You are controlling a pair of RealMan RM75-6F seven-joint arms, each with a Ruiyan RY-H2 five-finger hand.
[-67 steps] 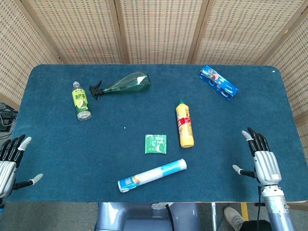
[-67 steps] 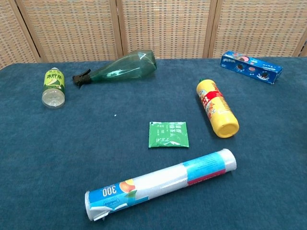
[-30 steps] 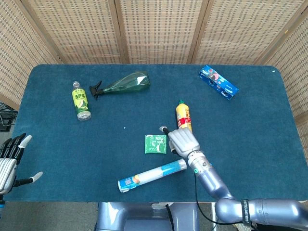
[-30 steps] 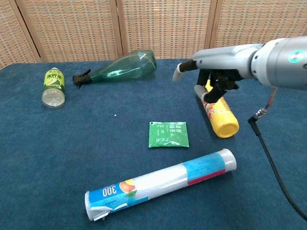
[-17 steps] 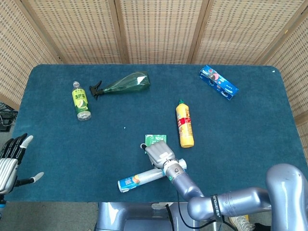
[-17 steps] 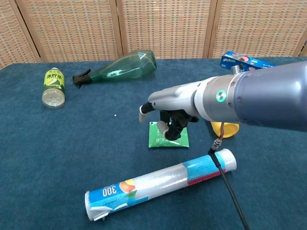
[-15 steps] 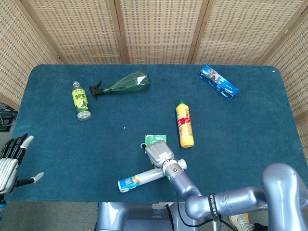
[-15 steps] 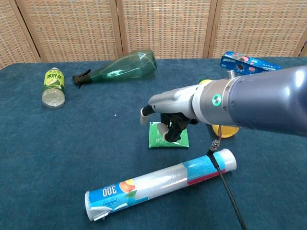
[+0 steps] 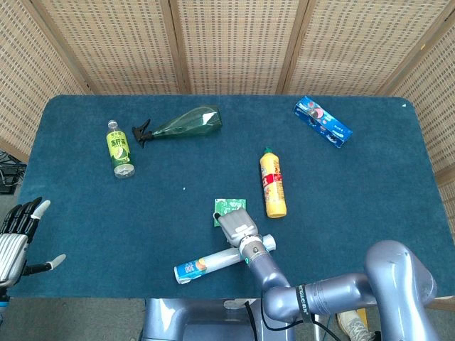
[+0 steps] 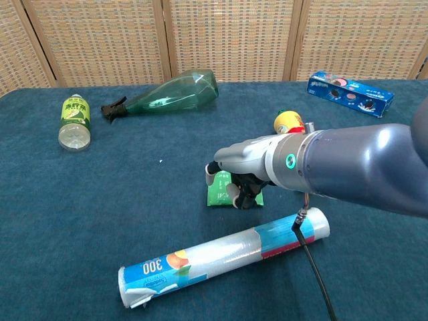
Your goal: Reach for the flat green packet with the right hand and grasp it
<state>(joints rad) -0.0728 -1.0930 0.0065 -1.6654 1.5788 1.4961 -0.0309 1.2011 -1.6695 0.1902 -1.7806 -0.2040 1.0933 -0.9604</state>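
Observation:
The flat green packet (image 9: 229, 205) (image 10: 218, 192) lies on the blue table near its front middle. My right hand (image 9: 234, 226) (image 10: 244, 175) covers most of it from the front right. Its fingers (image 10: 239, 194) curl down onto the packet's top, and the thumb sits at the packet's front edge. The packet still lies flat on the cloth, and the frames do not show whether it is truly gripped. My left hand (image 9: 18, 238) hangs at the table's front left corner with its fingers spread and nothing in it.
A rolled white and blue bag pack (image 9: 213, 261) (image 10: 221, 257) lies just in front of the hand. A yellow bottle (image 9: 272, 188) (image 10: 289, 122) lies to the right. Behind are a green spray bottle (image 9: 186, 122), a small green-labelled bottle (image 9: 118, 148) and a blue box (image 9: 323, 121).
My right hand has swung in from the table's right front edge, passed the yellow bottle and come down on the packet; its thumb and fingers have drawn in. The left hand stays put.

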